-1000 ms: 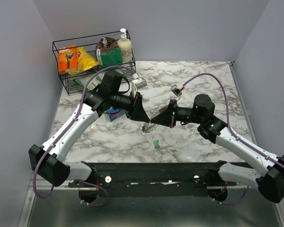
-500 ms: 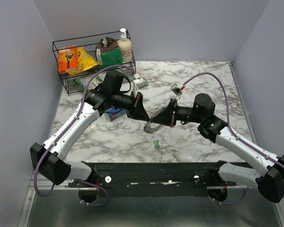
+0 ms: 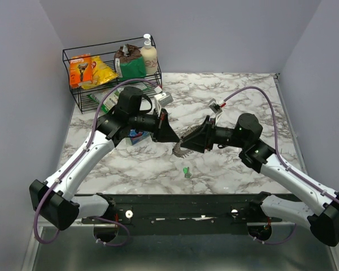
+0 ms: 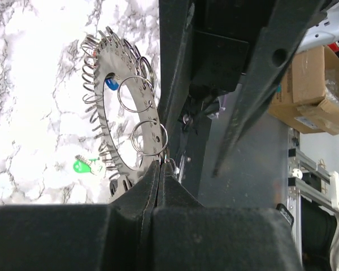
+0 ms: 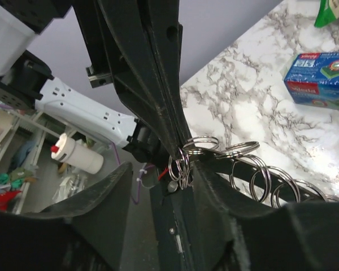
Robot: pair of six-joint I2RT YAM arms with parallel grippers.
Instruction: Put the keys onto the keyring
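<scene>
The left gripper (image 4: 160,166) is pinched fully closed on the rim of the keyring (image 4: 141,116) and holds it in the air above the marble table (image 3: 243,96). The right gripper (image 3: 190,141) stands partly open, its black fingers (image 5: 107,209) either side of the ring's edge; whether they touch it I cannot tell. The keyring is a flat, silver metal closed ring, its edge crowded with round wire split rings. A blue-headed key (image 4: 111,83) shows at it. A green-headed key (image 3: 186,171) with a silver blade lies on the table just below, apart from the ring.
</scene>
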